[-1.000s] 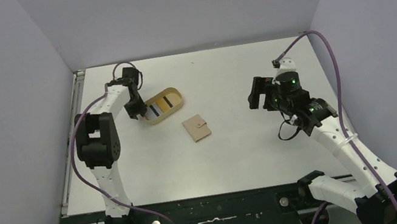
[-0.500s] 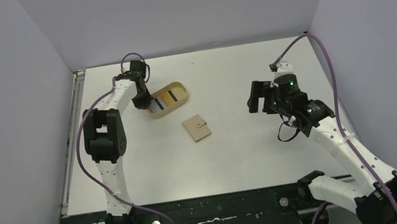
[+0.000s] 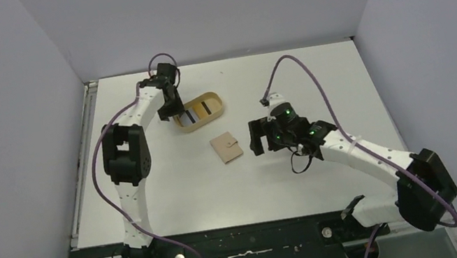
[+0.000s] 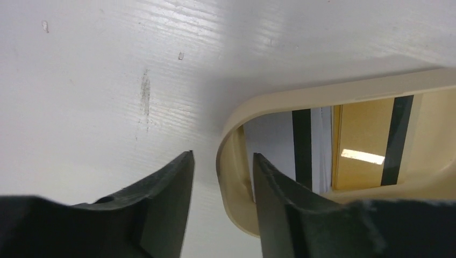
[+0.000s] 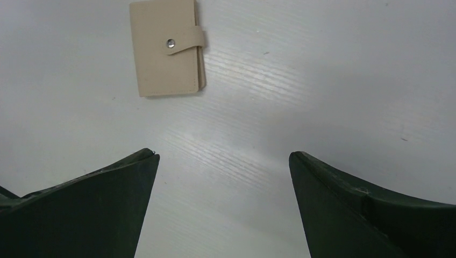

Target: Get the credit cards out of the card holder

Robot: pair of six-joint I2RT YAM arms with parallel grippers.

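The tan card holder (image 3: 227,148) (image 5: 168,47) lies flat on the table, folded with its tab snapped down. Two credit cards lie in the oval tan tray (image 3: 211,119) (image 4: 333,88): a pale one (image 4: 269,145) and a gold one (image 4: 363,140), each with a black stripe. My left gripper (image 3: 173,109) (image 4: 222,155) is at the tray's left end. Its jaws stand apart astride the rim, one finger inside and one outside, with a gap beside the wall. Just right of the holder, my right gripper (image 3: 257,137) (image 5: 223,155) is wide open with nothing in it.
The enclosure's grey walls close in the white table on the left, back and right. The tray sits at the back left, close to the left arm's forearm (image 3: 140,109). The right arm's purple cable (image 3: 304,73) arcs over the table's middle right.
The tray has slid right and toward the back with my left gripper at its end. My right arm has swung left, bringing its open gripper beside the card holder.
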